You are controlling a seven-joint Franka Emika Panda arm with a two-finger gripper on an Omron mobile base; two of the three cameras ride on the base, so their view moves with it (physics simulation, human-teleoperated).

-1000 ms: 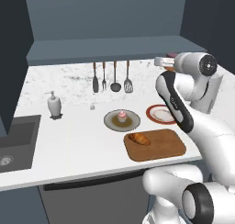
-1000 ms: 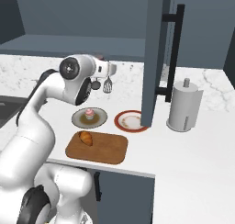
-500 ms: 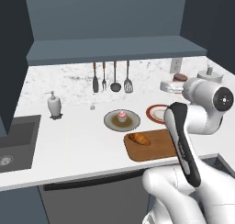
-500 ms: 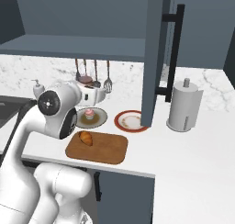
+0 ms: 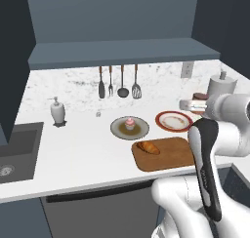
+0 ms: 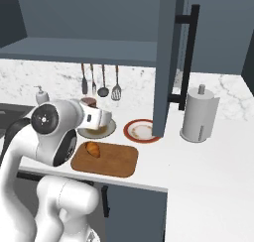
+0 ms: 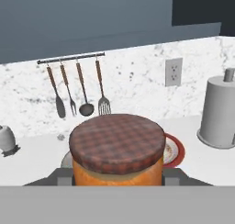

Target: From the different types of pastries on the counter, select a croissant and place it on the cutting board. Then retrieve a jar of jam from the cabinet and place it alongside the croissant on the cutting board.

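Hand grips one jam jar; one croissant on cutting board.

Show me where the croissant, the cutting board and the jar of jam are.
croissant (image 5: 148, 147), left base view, middle of the pastry.
cutting board (image 5: 176, 154), left base view, bare wood right of the pastry.
jar of jam (image 7: 117, 142), hand view, checked lid.

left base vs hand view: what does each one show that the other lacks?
Left base view alone: croissant lying on the cutting board, cupcake on its plate, dark sink. Hand view alone: jam jar close up with its checked lid, gripped by the hand. Both: hanging utensils, red-rimmed plate, wall outlet, paper-towel roll.
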